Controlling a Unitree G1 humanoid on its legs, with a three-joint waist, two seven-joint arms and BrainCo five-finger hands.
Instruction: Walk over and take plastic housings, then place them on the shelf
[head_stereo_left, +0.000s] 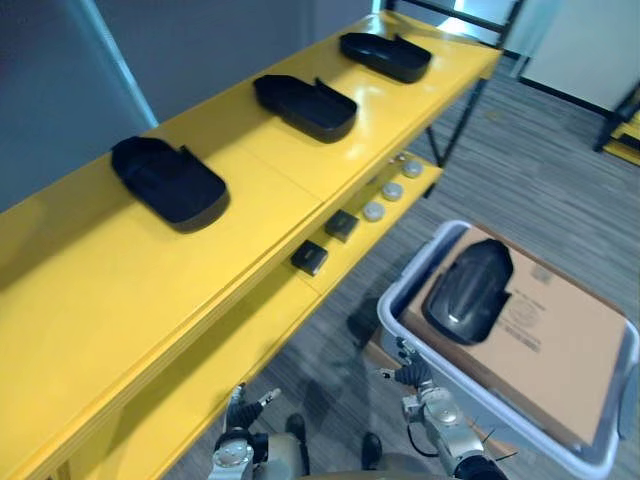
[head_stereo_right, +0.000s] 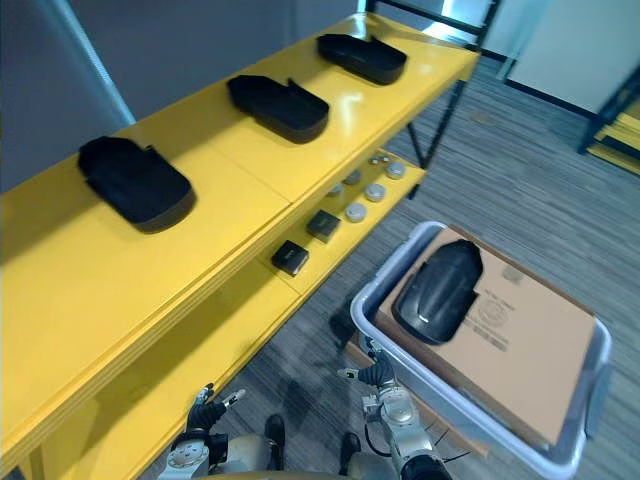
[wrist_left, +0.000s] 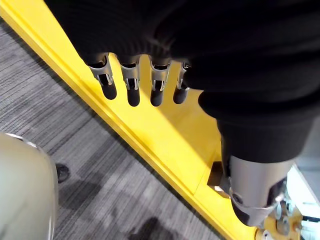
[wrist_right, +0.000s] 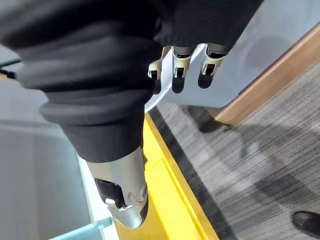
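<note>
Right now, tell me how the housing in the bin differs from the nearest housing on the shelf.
The housing in the bin lies domed side up; the nearest housing on the shelf lies hollow side up. The housing in the bin rests on a cardboard box; the nearest housing on the shelf sits on bare yellow board. Both are black.

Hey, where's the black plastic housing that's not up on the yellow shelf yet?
In the head views, the housing lies on brown cardboard inside the pale bin on the floor, right of the yellow shelf, just ahead of the right hand.
</note>
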